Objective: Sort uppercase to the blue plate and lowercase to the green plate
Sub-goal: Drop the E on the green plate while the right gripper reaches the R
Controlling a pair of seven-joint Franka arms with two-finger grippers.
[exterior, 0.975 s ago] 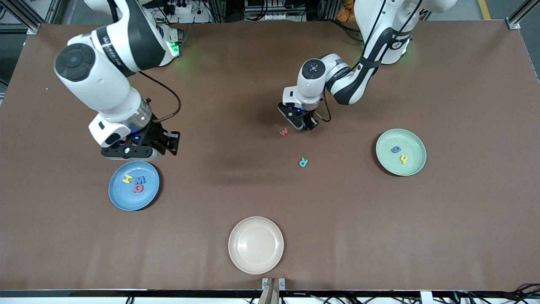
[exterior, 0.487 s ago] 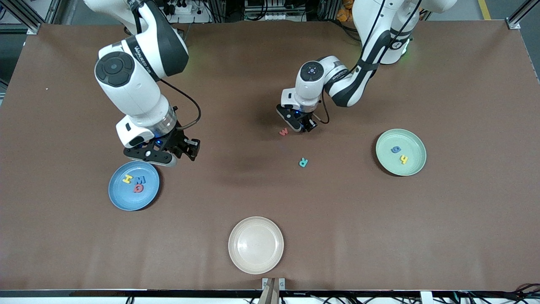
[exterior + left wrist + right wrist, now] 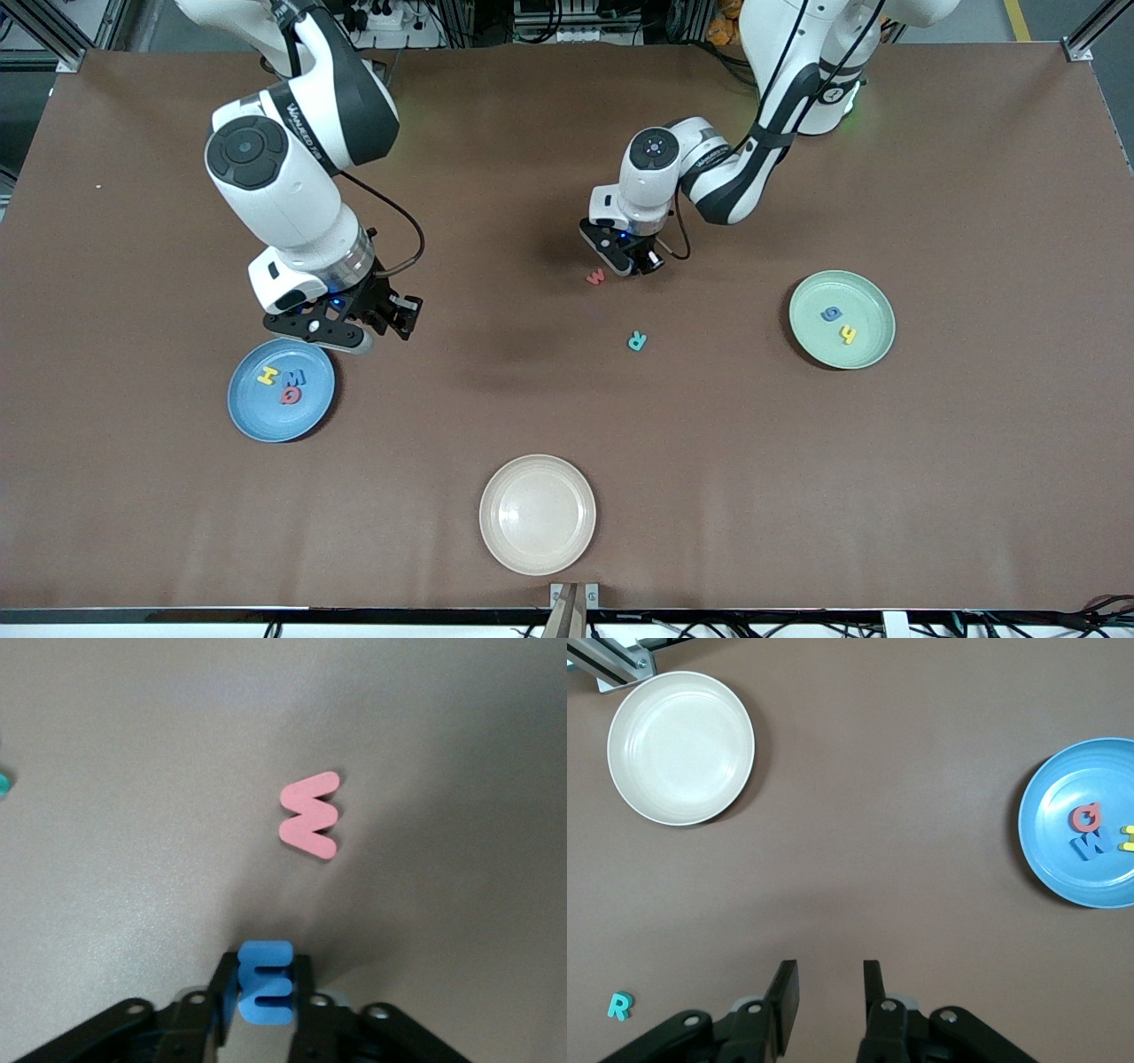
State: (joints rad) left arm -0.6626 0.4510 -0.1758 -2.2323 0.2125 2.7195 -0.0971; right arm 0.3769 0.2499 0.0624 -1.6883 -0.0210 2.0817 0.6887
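Observation:
My left gripper [image 3: 634,262] is low at the table's middle, shut on a blue lowercase letter [image 3: 265,983] that fills the gap between its fingers. A red w [image 3: 596,276] lies on the table right beside it, also in the left wrist view [image 3: 309,815]. A teal R [image 3: 637,340] lies nearer the front camera. My right gripper [image 3: 390,321] hangs open, holding nothing, over the table just off the blue plate [image 3: 257,412]. That plate holds a yellow H [image 3: 267,376], a blue capital [image 3: 295,378] and a red Q [image 3: 290,396]. The green plate [image 3: 815,332] holds a blue letter [image 3: 831,313] and a yellow h [image 3: 849,334].
A cream plate [image 3: 537,514] sits near the table's front edge, with nothing on it. The right wrist view shows it [image 3: 680,748] and the teal R [image 3: 619,1005]. Brown tabletop lies between the three plates.
My left gripper's fingers have closed on the blue lowercase letter. My right arm has swung from above the blue plate toward the table's middle, then slowed.

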